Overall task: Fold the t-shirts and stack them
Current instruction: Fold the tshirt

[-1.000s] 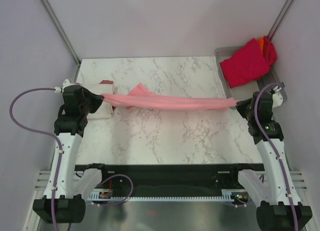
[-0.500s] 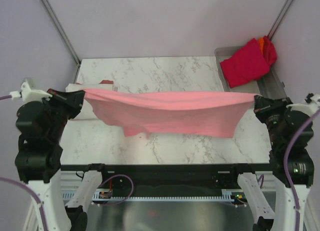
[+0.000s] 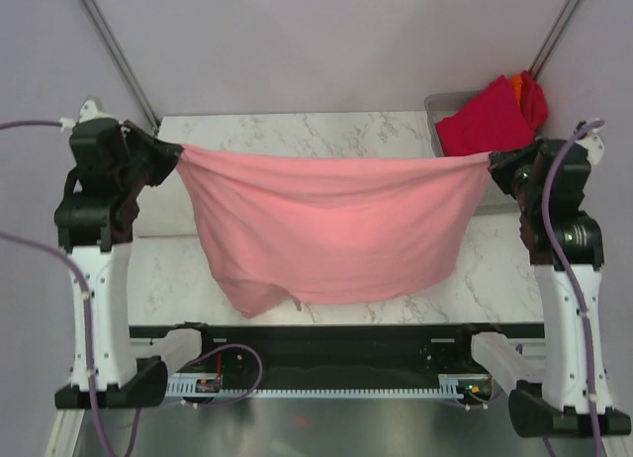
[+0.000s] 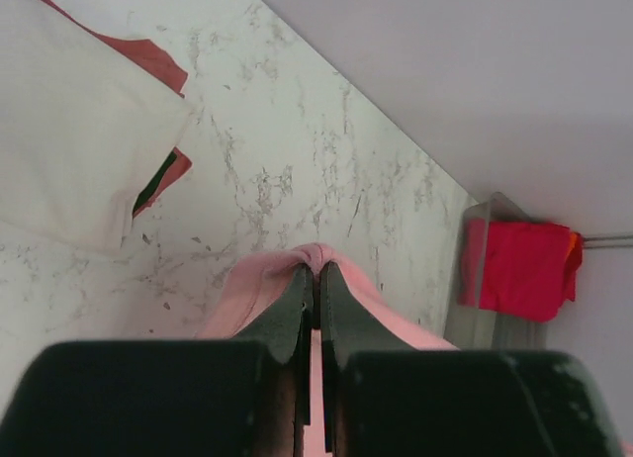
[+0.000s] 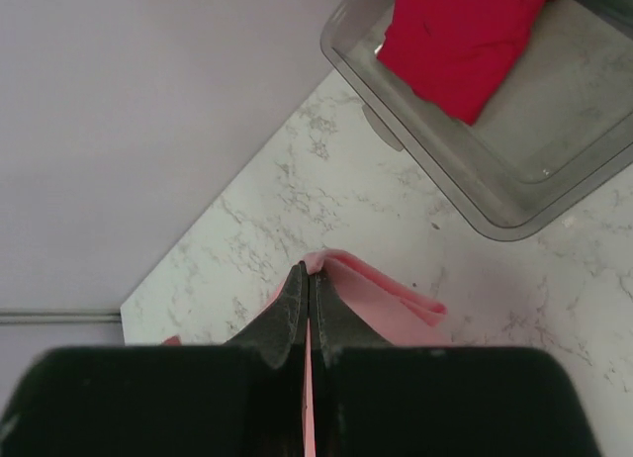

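**Left gripper (image 3: 170, 152) and right gripper (image 3: 497, 160) hold a light pink t-shirt (image 3: 331, 229) spread between them**

Top view: each gripper is closed on one upper corner of the pink shirt, and both are raised above the white marble-patterned table (image 3: 297, 136). The soft cloth hangs between them like a wide curtain. Its top edge dips slightly in the middle and its lower edge is uneven, drooping lowest at the left. At the far right corner stands a grey translucent plastic tray (image 3: 447, 100). A crumpled crimson t-shirt (image 3: 485, 121) lies in it, with an orange t-shirt (image 3: 522, 81) showing behind.

Left wrist view: the two dark fingers are pressed together with a fold of pink cloth pinched at their tips. On the table below, at the left, a cream-white t-shirt (image 4: 69, 170) lies flat on a dark red t-shirt (image 4: 148, 53), whose edges show around it. The tray with the crimson shirt is well apart, at the right.

Right wrist view: the fingers are likewise clamped on a folded pink corner. The rounded rectangular tray lies beyond, with the crimson shirt heaped at one end and bare grey floor beside it.
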Motion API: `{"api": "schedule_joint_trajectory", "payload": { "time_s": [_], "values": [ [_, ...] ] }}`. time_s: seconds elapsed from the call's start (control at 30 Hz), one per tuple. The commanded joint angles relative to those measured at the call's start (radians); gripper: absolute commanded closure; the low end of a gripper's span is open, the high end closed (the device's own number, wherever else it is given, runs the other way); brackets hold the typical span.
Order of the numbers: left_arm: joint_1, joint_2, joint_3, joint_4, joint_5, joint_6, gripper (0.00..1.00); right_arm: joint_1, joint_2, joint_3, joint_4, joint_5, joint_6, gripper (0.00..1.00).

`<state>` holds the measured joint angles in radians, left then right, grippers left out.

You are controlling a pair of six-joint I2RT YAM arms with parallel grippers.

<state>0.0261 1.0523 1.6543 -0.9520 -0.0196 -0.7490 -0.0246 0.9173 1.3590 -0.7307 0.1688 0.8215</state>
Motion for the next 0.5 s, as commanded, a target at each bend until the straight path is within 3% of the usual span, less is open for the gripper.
{"api": "schedule_joint_trajectory", "payload": {
  "time_s": [0.0, 0.13, 0.27, 0.33, 0.47],
  "values": [
    [0.006, 0.116, 0.134, 0.094, 0.001, 0.039, 0.98, -0.006, 0.148, 0.099, 0.089, -0.015, -0.008, 1.0],
    [0.006, 0.387, 0.392, 0.091, 0.042, 0.03, 0.98, -0.006, 0.346, 0.329, 0.102, -0.061, 0.001, 1.0],
    [0.034, 0.558, 0.664, 0.091, 0.105, -0.001, 0.98, -0.02, 0.538, 0.57, 0.099, -0.141, 0.002, 1.0],
    [0.057, 0.6, 0.717, 0.102, 0.122, -0.024, 0.98, -0.035, 0.63, 0.697, 0.091, -0.166, 0.008, 1.0],
    [0.069, 0.643, 0.696, 0.247, 0.165, -0.052, 0.98, -0.058, 0.735, 0.749, 0.114, -0.273, 0.016, 1.0]
  ]
}}
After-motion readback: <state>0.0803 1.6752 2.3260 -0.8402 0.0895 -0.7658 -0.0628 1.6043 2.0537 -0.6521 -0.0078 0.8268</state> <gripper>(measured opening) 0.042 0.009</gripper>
